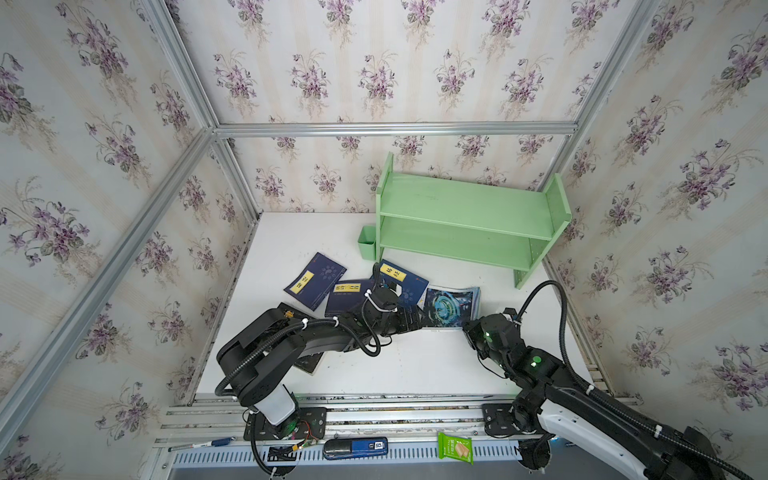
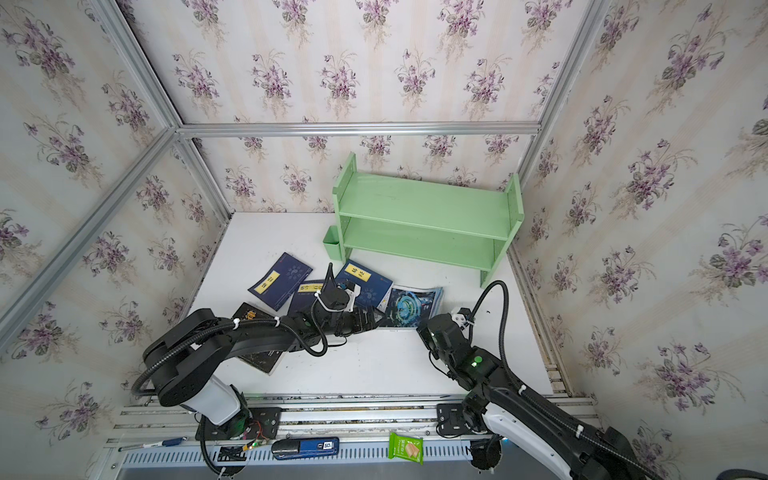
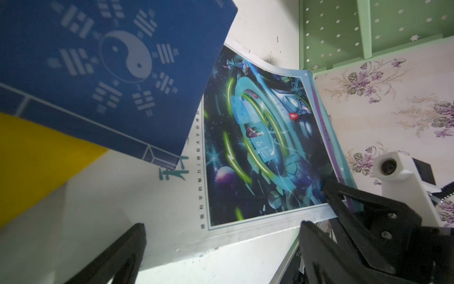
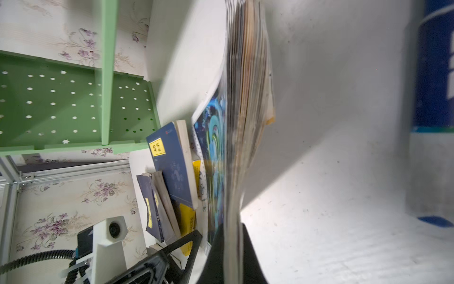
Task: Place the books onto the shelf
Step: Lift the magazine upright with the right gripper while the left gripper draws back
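The white-and-blue magazine (image 1: 451, 307) lies at mid-table, and my right gripper (image 1: 467, 328) is shut on its near right edge. In the right wrist view the jaws (image 4: 233, 228) clamp the page stack (image 4: 245, 98), which is raised off the table. My left gripper (image 1: 419, 318) stands open over the magazine's (image 3: 258, 137) white left margin, holding nothing (image 3: 222, 236). Three navy books (image 1: 314, 280) (image 1: 349, 297) (image 1: 401, 280) overlap to the left. A yellow book (image 3: 36, 159) lies under one. A black book (image 1: 307, 361) lies partly hidden under the left arm. The pale green shelf (image 1: 465, 208) stands at the back right.
A small green cup (image 1: 367, 243) hangs on the shelf's left panel. On the front rail lie a marker pen (image 1: 203, 444), a blue-and-black device (image 1: 355, 448) and a green snack packet (image 1: 455, 448). Wallpapered walls close in the table at the back and both sides.
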